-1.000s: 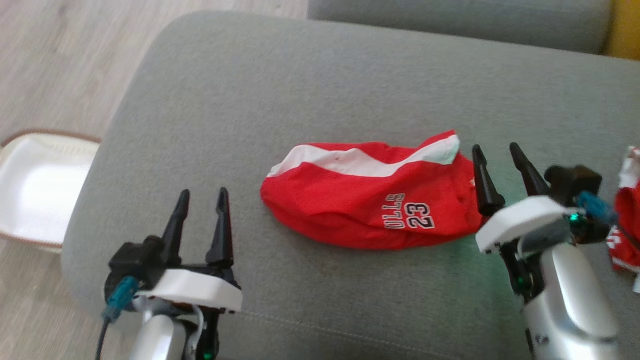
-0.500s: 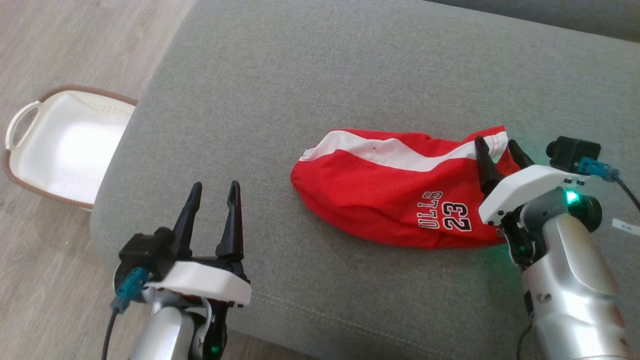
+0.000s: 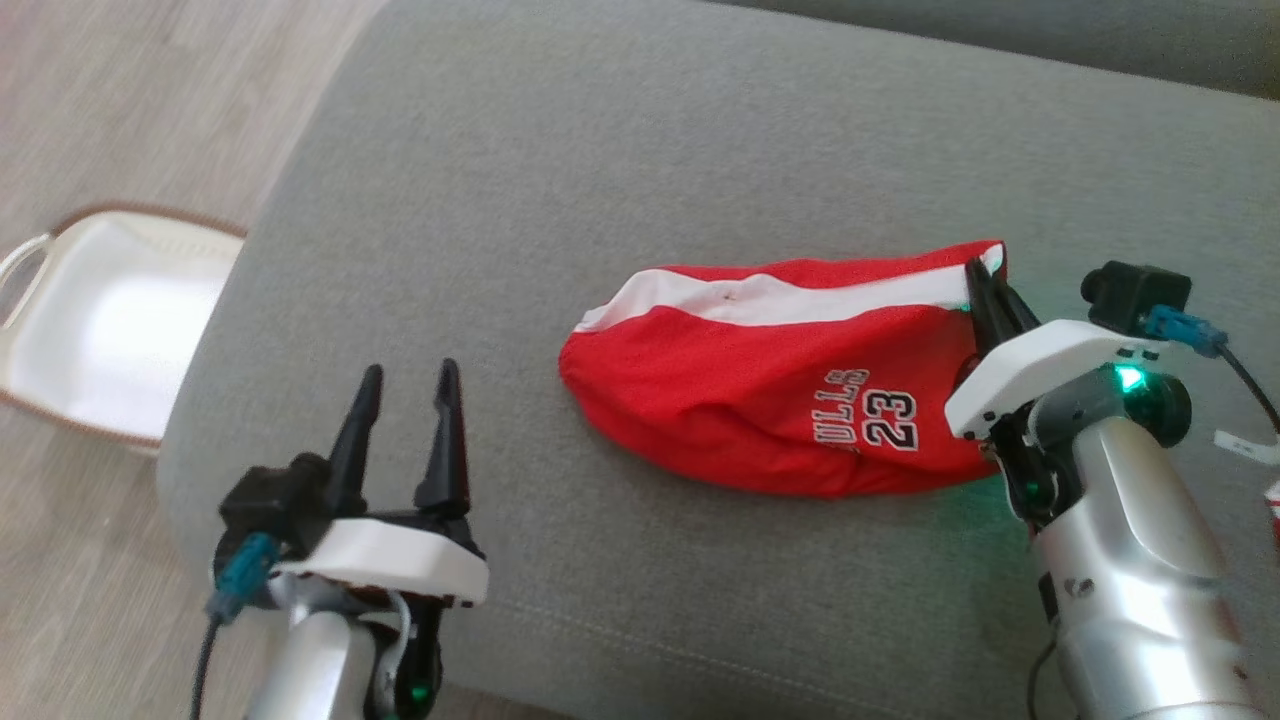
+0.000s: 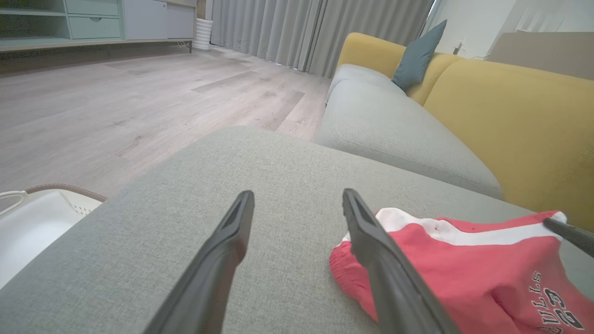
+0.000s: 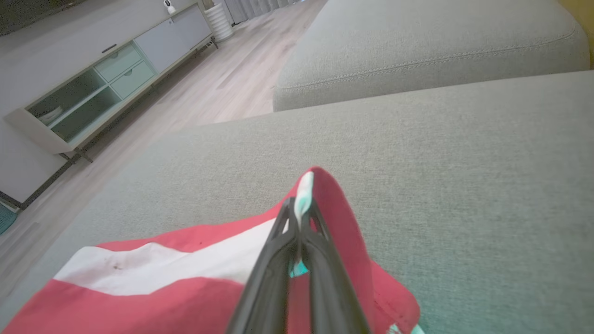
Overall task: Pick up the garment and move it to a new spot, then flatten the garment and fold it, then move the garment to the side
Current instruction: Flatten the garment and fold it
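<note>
The garment [image 3: 770,400] is a pair of red shorts with a white stripe and the number 23, lying bunched on the grey sofa cushion [image 3: 600,180]. My right gripper [image 3: 985,285] is shut on the garment's far right corner, where the white stripe ends; the right wrist view shows that corner of the garment [image 5: 325,195] pinched between the closed fingers of the right gripper [image 5: 299,213]. My left gripper [image 3: 405,385] stands open to the left of the shorts, apart from them. In the left wrist view the garment [image 4: 464,260] lies just right of the open left gripper [image 4: 297,199].
A white laundry basket [image 3: 60,290] sits on the wooden floor left of the cushion, seen too as basket [image 4: 14,204]. A second grey cushion [image 4: 394,130] and a yellow backrest [image 4: 519,120] lie beyond. A scrap of red and white shows at the right edge [image 3: 1272,500].
My right gripper has moved onto the shorts' right corner and shut on it. The head camera has shifted. The left gripper stays open.
</note>
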{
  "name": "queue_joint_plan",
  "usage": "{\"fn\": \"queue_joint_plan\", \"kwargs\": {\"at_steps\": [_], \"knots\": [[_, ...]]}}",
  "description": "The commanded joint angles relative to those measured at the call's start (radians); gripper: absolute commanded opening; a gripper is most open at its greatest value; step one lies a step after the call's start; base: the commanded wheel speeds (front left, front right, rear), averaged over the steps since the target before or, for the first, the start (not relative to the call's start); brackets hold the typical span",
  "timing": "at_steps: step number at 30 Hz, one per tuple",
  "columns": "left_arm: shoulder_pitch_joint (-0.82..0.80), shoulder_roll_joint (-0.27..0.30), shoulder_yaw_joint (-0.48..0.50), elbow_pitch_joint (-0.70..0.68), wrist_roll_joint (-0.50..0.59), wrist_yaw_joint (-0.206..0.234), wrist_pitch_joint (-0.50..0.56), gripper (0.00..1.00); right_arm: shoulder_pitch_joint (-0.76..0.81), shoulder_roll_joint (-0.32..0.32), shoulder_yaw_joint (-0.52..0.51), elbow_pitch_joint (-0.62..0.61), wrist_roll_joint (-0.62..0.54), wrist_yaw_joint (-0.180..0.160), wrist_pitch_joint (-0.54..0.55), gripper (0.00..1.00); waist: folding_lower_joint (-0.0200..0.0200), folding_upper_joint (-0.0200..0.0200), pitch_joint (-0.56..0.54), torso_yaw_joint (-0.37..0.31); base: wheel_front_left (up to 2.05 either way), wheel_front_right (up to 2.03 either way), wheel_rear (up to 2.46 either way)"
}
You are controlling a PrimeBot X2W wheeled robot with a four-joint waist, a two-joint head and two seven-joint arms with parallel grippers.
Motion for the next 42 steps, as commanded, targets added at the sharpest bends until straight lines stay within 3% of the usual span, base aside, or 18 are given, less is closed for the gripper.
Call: {"fn": "queue_joint_plan", "kwargs": {"at_steps": [1,9,16,21,29,30,42], "knots": [[-0.037,0.003,0.043,-0.030,0.001,0.005,-0.009,1.00,-0.007,0.000,0.027,-0.045,0.005,-0.001,-0.012,0.00,0.0000,0.0000,-0.019,-0.020,0.00,0.00,0.00],[-0.021,0.003,0.086,-0.027,0.014,-0.011,-0.009,1.00,0.189,-0.005,0.062,-0.257,0.022,-0.001,0.069,0.00,0.0000,0.0000,-0.078,-0.112,0.00,0.00,0.00],[-0.046,0.003,0.088,0.059,0.011,-0.065,-0.009,1.00,0.408,-0.022,0.117,-0.502,0.050,-0.001,0.198,0.00,0.0000,0.0000,-0.086,-0.190,0.00,0.00,0.00],[-0.107,0.017,0.068,0.170,0.021,-0.111,-0.003,1.00,0.498,-0.042,0.149,-0.607,0.068,-0.001,0.256,0.00,0.0000,0.0000,-0.075,-0.240,0.00,0.00,0.00],[-0.221,0.063,0.041,0.283,0.018,-0.148,0.120,1.00,0.516,-0.063,0.166,-0.635,0.041,-0.001,0.256,0.00,0.0000,0.0000,-0.060,-0.297,0.00,0.00,0.00],[-0.245,0.073,0.039,0.305,-0.002,-0.159,0.173,1.00,0.511,-0.064,0.169,-0.627,0.032,-0.001,0.250,0.00,0.0000,0.0000,-0.056,-0.307,0.00,0.00,0.00],[-0.284,0.107,-0.002,0.246,-0.174,-0.198,0.438,1.00,0.484,-0.058,0.172,-0.576,0.005,-0.001,0.206,0.00,0.0000,0.0000,-0.046,-0.313,0.00,0.00,0.00]]}}
